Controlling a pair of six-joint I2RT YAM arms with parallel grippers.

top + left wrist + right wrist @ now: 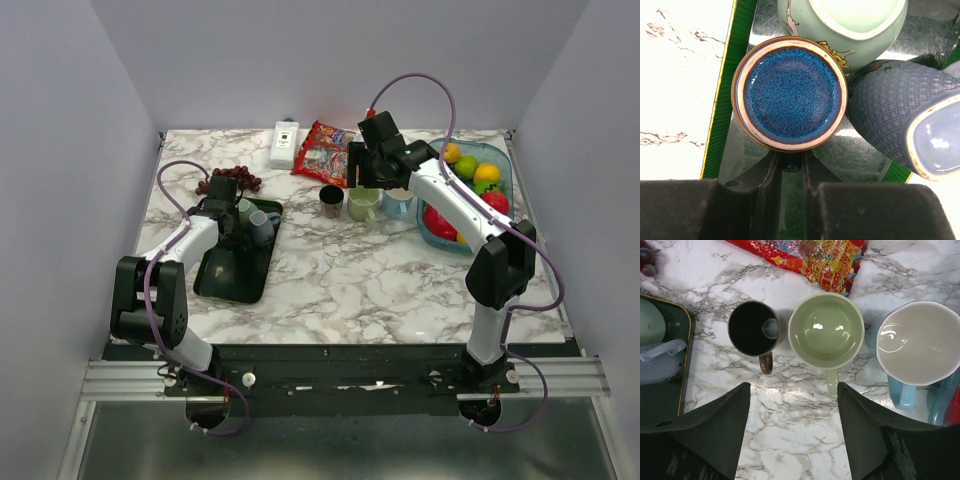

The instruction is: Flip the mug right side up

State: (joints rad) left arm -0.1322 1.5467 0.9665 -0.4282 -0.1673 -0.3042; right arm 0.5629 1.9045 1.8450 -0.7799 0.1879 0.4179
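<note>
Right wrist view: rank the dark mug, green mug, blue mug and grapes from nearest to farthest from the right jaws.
Measured from the right gripper, jaws open:
1. green mug, just right of centre, and dark mug, just left of centre: too close to call.
2. blue mug, far right.
3. grapes, top-left corner.

Plain pale lilac walls (pixel 300 50) enclose a white marble-veined bench (pixel 350 290), with an aluminium rail (pixel 560 378) along its near edge.

Glossy glazed mug (pixel 790 92), marbled table (pixel 350 280), shiny tray (pixel 840 150)
</note>
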